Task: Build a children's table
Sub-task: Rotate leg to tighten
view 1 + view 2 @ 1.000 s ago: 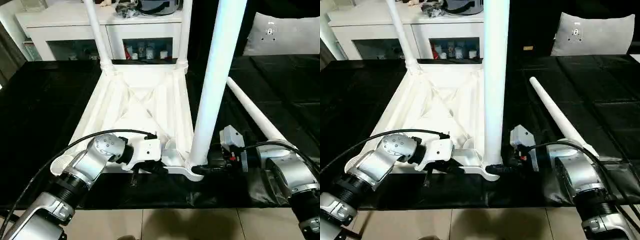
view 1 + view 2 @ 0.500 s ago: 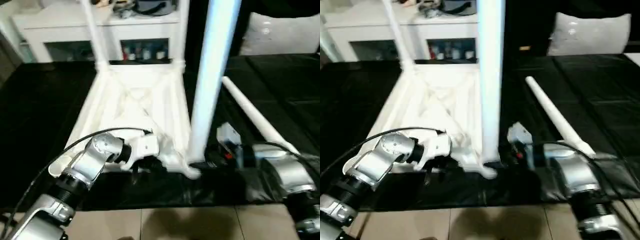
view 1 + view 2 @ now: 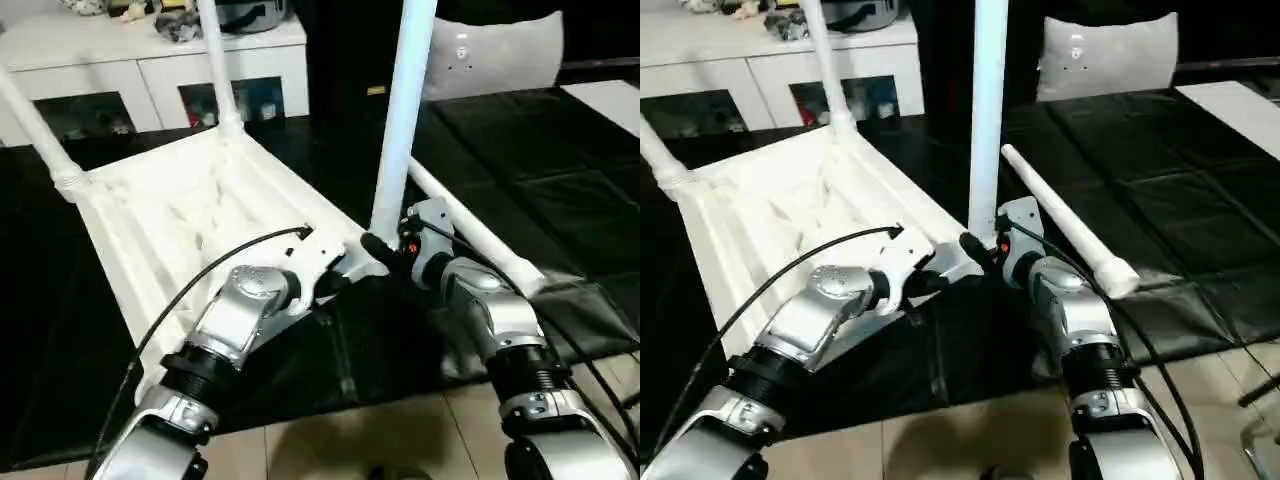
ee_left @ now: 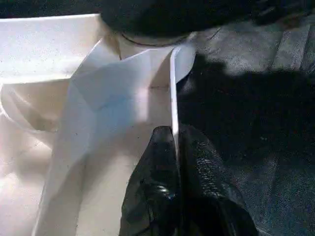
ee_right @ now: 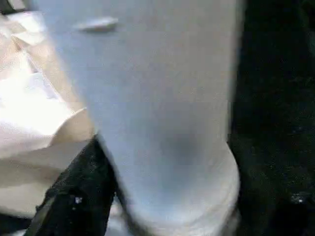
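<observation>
At the near corner of the table top: the left gripper [image 3: 340, 276] has its jaws shut tight on a thin rim wall of the table top [image 3: 170, 215]. A black finger [image 4: 157, 196] sits on each side of the wall.
Right gripper: the right gripper [image 3: 385, 250] has its jaws wide around the bottom of the near leg [image 3: 400, 110], and they look to be holding it.
What changed: a second ago the table top lay square to the white cabinet [image 3: 150, 60]. Now it sits slanted, and its near corner has come close to the loose leg [image 3: 470, 230]. Part of the shift is the camera turning.
What that means: three legs stand up in their sockets, with the two far legs [image 3: 215, 60] toward 11 o'clock. The turn likely brings the last leg within reach. The loose leg is not yet in.
Where the table is: upside down on the black mat [image 3: 560, 190], running from the middle toward 10 o'clock.
Edges: the mat ends at the tiled floor [image 3: 400, 440] at 6 o'clock, right under both arms. The cabinet is close behind the far legs.
Open room: bare mat lies toward 3 o'clock, past the loose leg. The grey cushion [image 3: 500, 55] sits at 1 o'clock, well apart.
</observation>
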Motion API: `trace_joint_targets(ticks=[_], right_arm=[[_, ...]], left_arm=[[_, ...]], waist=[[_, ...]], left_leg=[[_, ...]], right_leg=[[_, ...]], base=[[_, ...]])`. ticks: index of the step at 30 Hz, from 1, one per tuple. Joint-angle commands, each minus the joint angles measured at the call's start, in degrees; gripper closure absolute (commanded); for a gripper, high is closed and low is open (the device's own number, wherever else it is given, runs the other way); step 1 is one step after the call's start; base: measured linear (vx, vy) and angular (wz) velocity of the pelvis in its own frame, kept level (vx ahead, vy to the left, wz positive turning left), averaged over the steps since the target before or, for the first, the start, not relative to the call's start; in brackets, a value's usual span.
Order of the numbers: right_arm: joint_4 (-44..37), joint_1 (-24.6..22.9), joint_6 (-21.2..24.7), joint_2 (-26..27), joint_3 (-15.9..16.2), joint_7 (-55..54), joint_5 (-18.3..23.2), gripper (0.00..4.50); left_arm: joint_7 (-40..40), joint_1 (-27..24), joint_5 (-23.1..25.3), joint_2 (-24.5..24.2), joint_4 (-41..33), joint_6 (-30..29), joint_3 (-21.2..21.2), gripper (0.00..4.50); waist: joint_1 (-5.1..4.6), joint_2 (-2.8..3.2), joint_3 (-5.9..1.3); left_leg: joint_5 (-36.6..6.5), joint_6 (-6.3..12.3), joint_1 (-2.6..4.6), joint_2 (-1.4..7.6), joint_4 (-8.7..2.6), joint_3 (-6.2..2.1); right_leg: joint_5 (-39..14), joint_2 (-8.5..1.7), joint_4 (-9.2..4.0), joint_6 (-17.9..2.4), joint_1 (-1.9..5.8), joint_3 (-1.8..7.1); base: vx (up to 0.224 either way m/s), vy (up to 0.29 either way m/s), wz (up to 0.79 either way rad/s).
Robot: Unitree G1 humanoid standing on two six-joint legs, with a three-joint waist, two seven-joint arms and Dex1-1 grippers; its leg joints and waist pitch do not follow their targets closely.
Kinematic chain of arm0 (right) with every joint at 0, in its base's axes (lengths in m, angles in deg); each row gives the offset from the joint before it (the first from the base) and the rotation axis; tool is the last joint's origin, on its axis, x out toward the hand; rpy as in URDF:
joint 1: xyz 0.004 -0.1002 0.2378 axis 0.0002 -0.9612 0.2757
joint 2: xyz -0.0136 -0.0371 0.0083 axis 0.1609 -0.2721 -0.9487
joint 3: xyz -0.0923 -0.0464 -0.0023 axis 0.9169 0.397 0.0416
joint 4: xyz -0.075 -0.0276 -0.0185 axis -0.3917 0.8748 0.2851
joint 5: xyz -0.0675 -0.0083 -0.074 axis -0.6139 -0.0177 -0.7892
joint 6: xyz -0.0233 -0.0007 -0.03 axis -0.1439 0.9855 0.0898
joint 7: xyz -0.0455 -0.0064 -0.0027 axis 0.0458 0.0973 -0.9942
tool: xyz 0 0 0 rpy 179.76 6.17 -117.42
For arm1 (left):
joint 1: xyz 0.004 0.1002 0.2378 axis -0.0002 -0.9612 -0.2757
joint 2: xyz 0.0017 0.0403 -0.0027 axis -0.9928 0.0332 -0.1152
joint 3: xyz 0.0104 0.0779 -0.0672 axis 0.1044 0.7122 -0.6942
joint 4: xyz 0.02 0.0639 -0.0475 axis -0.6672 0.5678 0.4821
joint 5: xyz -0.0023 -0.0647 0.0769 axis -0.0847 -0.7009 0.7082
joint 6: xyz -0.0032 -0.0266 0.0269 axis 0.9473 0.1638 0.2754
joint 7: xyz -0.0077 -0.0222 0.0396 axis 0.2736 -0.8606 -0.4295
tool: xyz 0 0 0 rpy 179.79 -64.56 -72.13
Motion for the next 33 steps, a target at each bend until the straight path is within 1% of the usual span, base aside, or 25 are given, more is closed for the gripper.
trace_joint_targets(ticks=[1, 2, 3, 4, 5, 7, 8, 9, 10, 11, 12, 13, 14, 15, 16, 17, 18, 19, 21, 25, 26, 28, 29, 32, 33], right_arm=[[-0.9, -0.5, -1.4, 0.7, 1.6, 2.9, 0.0, 0.86], [-2.0, -1.2, -2.4, -0.3, 1.7, 4.5, 0.2, 0.68], [-2.4, -1.5, -2.7, -0.8, 1.7, 5.1, 0.4, 0.55], [-2.9, -1.9, -3.0, -1.3, 1.7, 5.7, 0.6, 0.55], [-4.6, -3.3, -4.3, -3.3, 1.7, 8.9, 1.7, 0.46], [-6.0, -4.2, -4.8, -4.6, 1.7, 11.3, 2.5, 0.34], [-7.0, -4.9, -5.3, -5.6, 1.7, 13.3, 3.2, 0.25], [-7.0, -4.9, -5.3, -5.6, 1.7, 13.3, 3.2, 0.11], [-7.4, -5.2, -5.5, -6.0, 1.7, 14.1, 3.5, 0.11], [-7.6, -5.3, -5.6, -6.2, 1.7, 14.5, 3.6, 0.11], [-8.5, -6.1, -6.3, -7.8, 2.0, 17.4, 3.7, 0.11], [-8.5, -6.1, -6.3, -7.8, 2.0, 17.4, 3.7, 0.11], [-9.4, -7.0, -7.3, -10.7, 2.5, 22.0, 3.8, 0.11], [-10.0, -7.6, -8.1, -13.0, 2.9, 25.8, 3.9, 0.11], [-10.1, -7.6, -8.2, -13.3, 2.9, 26.2, 3.9, 0.11], [-10.4, -8.1, -9.0, -16.2, 3.6, 31.0, 3.9, 0.11], [-10.5, -8.3, -9.2, -17.5, 4.2, 33.3, 4.1, 0.11], [-10.5, -8.3, -9.2, -17.6, 4.2, 33.5, 4.1, 0.11], [-10.6, -8.4, -9.5, -19.7, 5.1, 37.2, 4.5, 0.11], [-11.1, -8.4, -11.5, -21.7, 7.1, 41.0, 3.5, 0.11], [-11.5, -8.5, -11.9, -22.2, 7.8, 42.6, 3.5, 0.11], [-11.9, -8.7, -12.2, -22.6, 8.4, 44.2, 3.8, 0.11], [-12.0, -8.7, -12.6, -22.8, 8.9, 45.4, 4.0, 0.11], [-12.8, -8.8, -12.6, -23.1, 10.5, 49.6, 4.8, 0.11], [-12.9, -8.8, -12.7, -23.1, 10.5, 49.8, 4.8, 0.11]], left_arm=[[-0.9, 1.7, -0.2, 0.5, -2.9, 2.5, 1.3, 4.5], [-1.5, 1.5, 0.4, -0.7, -2.6, 3.6, 1.7, 4.5], [-1.8, 1.4, 0.6, -1.3, -2.4, 4.2, 1.9, 4.5], [-2.1, 1.4, 0.9, -1.9, -2.2, 4.8, 2.2, 4.5], [-3.3, 1.4, 1.8, -3.9, -1.2, 7.1, 3.0, 4.5], [-4.4, 1.3, 2.1, -4.9, -0.7, 8.2, 3.4, 4.5], [-5.3, 1.3, 2.4, -5.8, -0.3, 8.9, 3.7, 4.5], [-5.3, 1.3, 2.4, -5.8, -0.3, 8.9, 3.7, 4.5], [-5.7, 1.3, 2.4, -6.1, -0.3, 9.2, 3.8, 4.5], [-5.8, 1.2, 2.5, -6.2, -0.2, 9.3, 3.9, 4.5], [-7.3, 1.1, 2.4, -7.2, -0.1, 10.1, 4.2, 4.5], [-7.3, 1.1, 2.4, -7.2, -0.1, 10.1, 4.2, 4.5], [-9.9, 1.1, 2.3, -8.9, 0.2, 11.7, 5.0, 4.5], [-12.2, 1.0, 2.2, -10.3, 0.4, 13.4, 5.7, 4.5], [-12.4, 1.0, 2.2, -10.5, 0.4, 13.6, 5.8, 4.5], [-15.0, 1.0, 2.3, -12.3, 1.2, 16.2, 6.9, 4.5], [-16.5, 0.9, 2.4, -13.1, 1.7, 18.0, 7.5, 4.5], [-16.7, 0.9, 2.4, -13.2, 1.8, 18.2, 7.6, 4.5], [-20.7, 0.5, 1.9, -14.9, 1.6, 20.9, 8.7, 4.5], [-25.8, -0.1, 1.8, -16.9, 0.7, 22.7, 10.5, 4.5], [-26.9, 0.0, 1.7, -17.2, 0.7, 23.4, 10.9, 4.5], [-28.0, 0.0, 1.5, -17.4, 0.9, 24.3, 11.2, 4.5], [-29.1, 0.1, 1.1, -17.7, 0.8, 24.9, 11.6, 4.5], [-32.3, 0.1, 0.4, -18.5, 0.3, 26.5, 12.6, 4.5], [-32.4, 0.1, 0.3, -18.5, 0.4, 26.7, 12.6, 4.5]], waist=[[0.89, -1.02, -4.29], [1.4, -0.98, -4.4], [1.5, -0.97, -4.43], [1.82, -0.94, -4.49], [2.32, -1.03, -4.54], [2.54, -1.05, -4.49], [2.85, -0.99, -4.18], [2.97, -0.98, -4.07], [3.08, -0.91, -4.09], [3.23, -0.98, -3.9], [3.37, -0.81, -3.82], [3.42, -0.84, -3.83], [3.42, -0.65, -3.88], [3.65, -0.86, -3.87], [3.76, -0.82, -3.82], [3.84, -0.8, -3.83], [3.81, -0.71, -3.83], [3.85, -0.83, -3.8], [3.87, -0.74, -3.79], [4.23, -0.91, -3.75], [4.43, -1.2, -3.75], [4.91, -0.96, -3.79], [5.06, -1.06, -3.75], [5.55, -1.01, -3.82], [5.63, -1.17, -3.82]], left_leg=[[-6.1, 8.11, -0.45, 1.47, -3.23, -0.19], [-4.9, 8.87, -0.49, 1.48, -3.18, -0.23], [-4.4, 9.26, -0.47, 1.5, -3.12, -0.14], [-3.7, 9.55, -0.48, 1.5, -3.09, -0.22], [-2.3, 10.24, -0.65, 1.51, -2.93, -0.15], [-2.3, 10.65, -0.65, 1.56, -2.89, -0.12], [-4.2, 10.56, -0.53, 1.62, -3.05, -0.03], [-5.2, 10.07, -0.45, 1.67, -3.13, 0.01], [-5.9, 9.43, -0.3, 1.75, -3.19, 0.01], [-7.3, 8.33, -0.26, 1.76, -3.38, 0.03], [-8.6, 7.24, -0.06, 1.84, -3.51, 0.0], [-9.3, 6.98, 0.0, 1.85, -3.56, -0.02], [-9.6, 6.47, -0.02, 1.84, -3.63, -0.13], [-10.7, 6.79, 0.06, 1.87, -3.62, -0.1], [-11.0, 6.75, 0.27, 1.92, -3.64, -0.05], [-11.3, 6.64, 0.25, 1.85, -3.65, -0.04], [-11.3, 6.65, 0.02, 1.73, -3.62, -0.07], [-11.4, 6.82, -0.06, 1.64, -3.62, -0.04], [-11.3, 6.78, -0.03, 1.75, -3.63, -0.06], [-10.9, 6.77, 0.14, 1.98, -3.68, 0.03], [-11.0, 6.73, 0.2, 2.05, -3.69, 0.08], [-10.8, 6.7, 0.37, 2.17, -3.69, 0.09], [-10.8, 6.73, 0.35, 2.22, -3.76, 0.08], [-10.6, 6.64, 0.27, 2.31, -3.78, 0.07], [-10.4, 6.68, 0.29, 2.32, -3.78, 0.08]], right_leg=[[-14.0, -3.03, -3.37, -11.7, 3.72, 2.47], [-12.1, -3.06, -3.12, -11.9, 3.89, 2.48], [-11.3, -3.0, -2.97, -12.2, 3.85, 2.53], [-10.5, -3.02, -2.84, -12.2, 3.94, 2.52], [-8.8, -2.97, -2.53, -12.5, 3.9, 2.63], [-8.8, -2.94, -2.46, -12.5, 3.85, 2.63], [-11.6, -2.92, -2.91, -12.0, 3.66, 2.58], [-13.3, -2.9, -3.11, -11.6, 3.63, 2.56], [-14.6, -2.94, -3.16, -11.2, 3.56, 2.57], [-17.2, -2.91, -3.46, -10.5, 3.54, 2.52], [-18.7, -3.02, -3.65, -10.0, 3.42, 2.62], [-19.1, -2.97, -3.72, -9.9, 3.4, 2.62], [-18.4, -2.95, -3.5, -9.8, 3.49, 2.72], [-18.3, -2.87, -3.74, -9.5, 3.41, 2.72], [-18.3, -2.87, -3.71, -9.6, 3.3, 2.82], [-18.1, -2.9, -3.61, -10.1, 3.39, 2.82], [-17.7, -2.81, -3.57, -10.1, 3.57, 2.76], [-18.3, -2.82, -3.62, -9.9, 3.64, 2.68], [-19.1, -2.91, -3.68, -9.8, 3.64, 2.66], [-19.6, -2.98, -3.66, -10.2, 3.4, 2.75], [-19.9, -2.98, -3.7, -10.1, 3.37, 2.81], [-19.8, -3.03, -3.57, -10.2, 3.27, 2.88], [-19.6, -3.03, -3.52, -10.4, 3.29, 2.9], [-18.8, -3.07, -3.31, -10.5, 3.38, 3.0], [-18.7, -3.08, -3.32, -10.5, 3.37, 3.03]], base=[[0.0, 0.0, 0.0], [0.0, 0.0, 0.0], [0.0, 0.0, 0.0], [0.0, 0.0, 0.0], [0.0, 0.0, 0.0], [0.0, 0.0, 0.0], [0.0, 0.0, 0.0], [0.0, 0.0, 0.0], [0.0, 0.0, 0.0], [0.0, 0.0, 0.0], [0.0, 0.0, 0.0], [0.0, 0.0, 0.0], [0.0, 0.0, 0.0], [0.0, 0.0, 0.0], [0.0, 0.0, 0.0], [0.0, 0.0, 0.0], [0.0, 0.0, 0.0], [0.0, 0.0, 0.0], [0.0, 0.0, 0.0], [0.0, 0.0, 0.0], [0.0, 0.0, 0.0], [0.0, 0.0, 0.0], [0.0, 0.0, 0.0], [0.0, 0.0, 0.0], [0.0, 0.0, 0.0]])
